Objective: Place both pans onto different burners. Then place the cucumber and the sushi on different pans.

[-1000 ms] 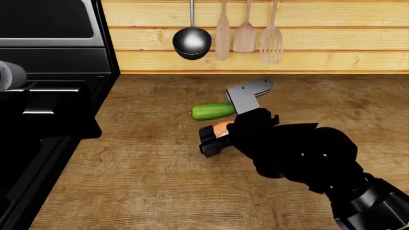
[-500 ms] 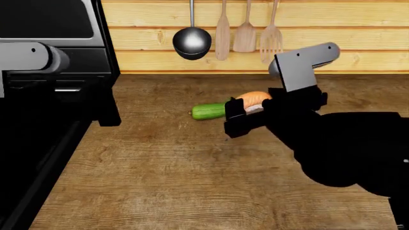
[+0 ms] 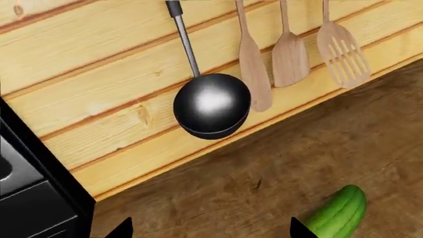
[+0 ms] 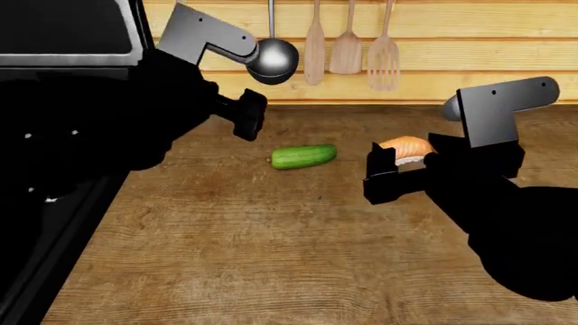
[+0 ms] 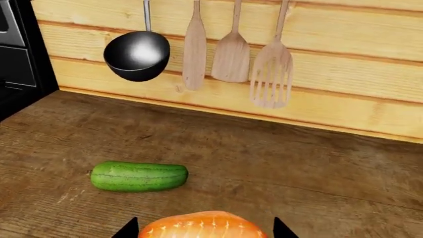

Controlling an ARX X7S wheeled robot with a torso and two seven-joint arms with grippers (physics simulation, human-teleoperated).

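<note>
The sushi [image 4: 407, 147], orange salmon over white rice, is held above the wooden counter with my right gripper [image 4: 400, 164] shut on it. In the right wrist view the sushi [image 5: 201, 227] fills the gap between the fingertips. The green cucumber [image 4: 304, 156] lies on the counter to the left of the sushi, and also shows as the cucumber [image 5: 138, 176] and the cucumber [image 3: 338, 214]. My left gripper [image 4: 248, 115] hovers up and to the left of the cucumber. It is open, and in the left wrist view nothing lies within the gripper [image 3: 210, 233]. The pans and burners are out of view.
The black stove [image 4: 50, 264] borders the counter on the left. On the wooden back wall hang a steel ladle [image 4: 273, 59], two wooden spoons [image 4: 315, 51] and a slotted spatula [image 4: 384, 57]. My left arm covers much of the stove side.
My right gripper has lifted the sushi off the counter and carried it up and to the right. My left arm has swung in from the left, over the counter's edge and closer to the cucumber.
</note>
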